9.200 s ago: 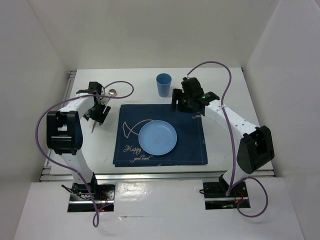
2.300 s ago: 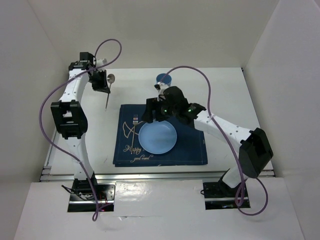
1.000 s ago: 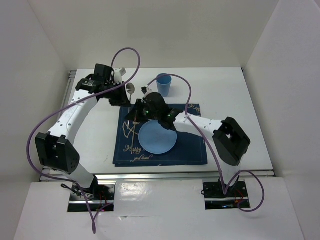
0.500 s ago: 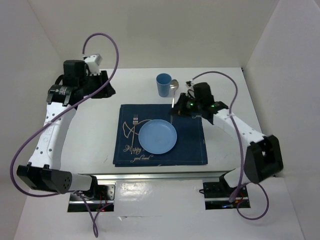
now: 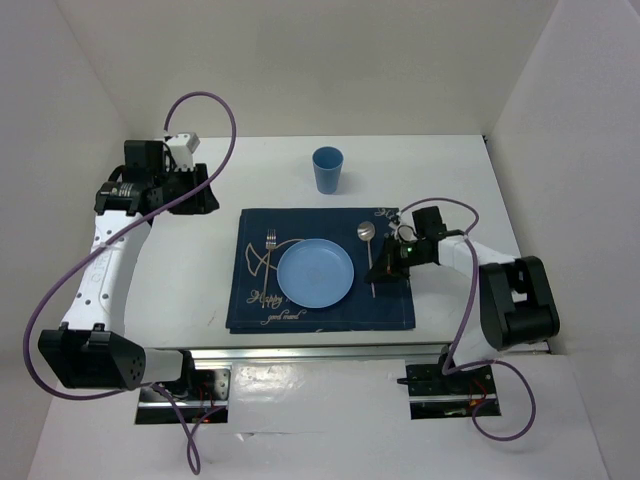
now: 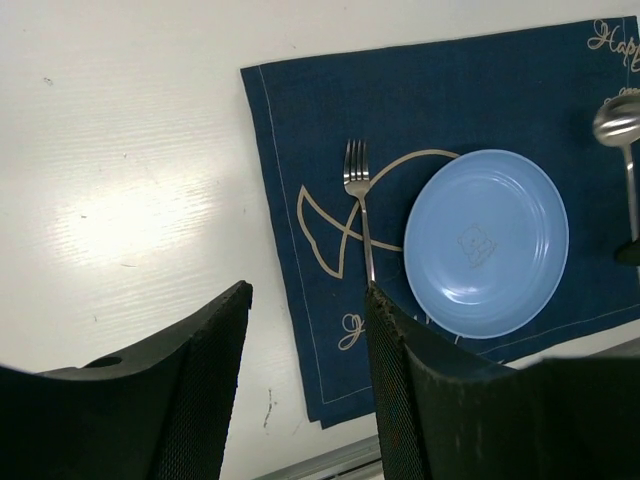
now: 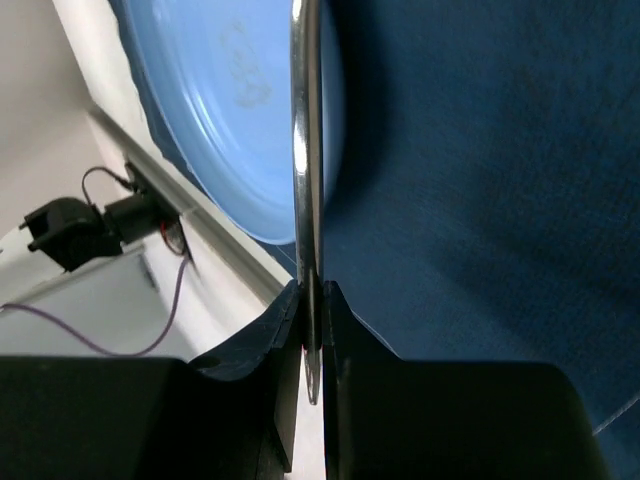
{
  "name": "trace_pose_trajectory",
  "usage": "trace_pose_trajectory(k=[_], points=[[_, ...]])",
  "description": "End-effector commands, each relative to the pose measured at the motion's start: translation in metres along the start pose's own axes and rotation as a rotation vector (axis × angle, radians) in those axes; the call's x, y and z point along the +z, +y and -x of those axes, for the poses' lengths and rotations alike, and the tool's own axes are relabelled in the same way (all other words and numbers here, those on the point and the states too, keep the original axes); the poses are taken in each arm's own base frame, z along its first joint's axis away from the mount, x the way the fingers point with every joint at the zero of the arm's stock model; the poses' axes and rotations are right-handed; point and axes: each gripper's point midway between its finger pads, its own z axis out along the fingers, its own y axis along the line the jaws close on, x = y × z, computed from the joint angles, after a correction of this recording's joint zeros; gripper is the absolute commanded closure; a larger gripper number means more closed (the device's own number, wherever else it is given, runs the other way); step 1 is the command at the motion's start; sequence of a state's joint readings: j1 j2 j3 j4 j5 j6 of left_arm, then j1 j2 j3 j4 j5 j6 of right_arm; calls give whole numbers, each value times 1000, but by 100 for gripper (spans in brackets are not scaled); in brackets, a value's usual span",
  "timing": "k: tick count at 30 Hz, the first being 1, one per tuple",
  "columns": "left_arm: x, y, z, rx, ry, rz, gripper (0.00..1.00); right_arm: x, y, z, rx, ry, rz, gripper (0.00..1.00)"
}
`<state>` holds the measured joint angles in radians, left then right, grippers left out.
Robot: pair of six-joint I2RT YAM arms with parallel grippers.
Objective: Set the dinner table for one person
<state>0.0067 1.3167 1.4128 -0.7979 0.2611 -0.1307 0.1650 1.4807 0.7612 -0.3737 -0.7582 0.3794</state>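
Observation:
The white dinner table carries a dark blue fish-print placemat. A light blue plate sits at the mat's middle, with a fork on its left. My right gripper is shut on the handle of a spoon, which is low over the mat just right of the plate, bowl pointing away. In the right wrist view the spoon handle is pinched between the fingers, beside the plate. My left gripper hangs open and empty at the back left; it looks down on the fork and plate.
A blue cup stands upright on the table behind the placemat. A metal rail runs along the near edge, and white walls close in the other sides. Purple cables loop above both arms.
My right gripper has carried the spoon from beside the cup down to the mat, right of the plate. The left arm, pulled back to the far left, has hardly moved in the last half second.

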Motion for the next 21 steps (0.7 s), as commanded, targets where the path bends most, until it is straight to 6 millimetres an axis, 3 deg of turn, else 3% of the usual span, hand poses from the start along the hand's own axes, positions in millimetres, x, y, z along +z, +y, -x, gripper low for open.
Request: trace_pose_trajectory(k=[1,7,18,20,21], points=[[-16,-2,16,25,-81,-12,43,7,-2,-1,-37,23,109,100],[-19,-3,17,27,-90,-13,43,4,-12,-3,50,17,177,100],[-17,-1,14,10,-83,-15,43,21,-29,-12,145,67,210,99],[-17,0,14,10,-84,-4,43,21,-32,-10,151,60,178,93],[-17,2,14,9,-84,5,43,17,-31,-6,134,39,181,82]])
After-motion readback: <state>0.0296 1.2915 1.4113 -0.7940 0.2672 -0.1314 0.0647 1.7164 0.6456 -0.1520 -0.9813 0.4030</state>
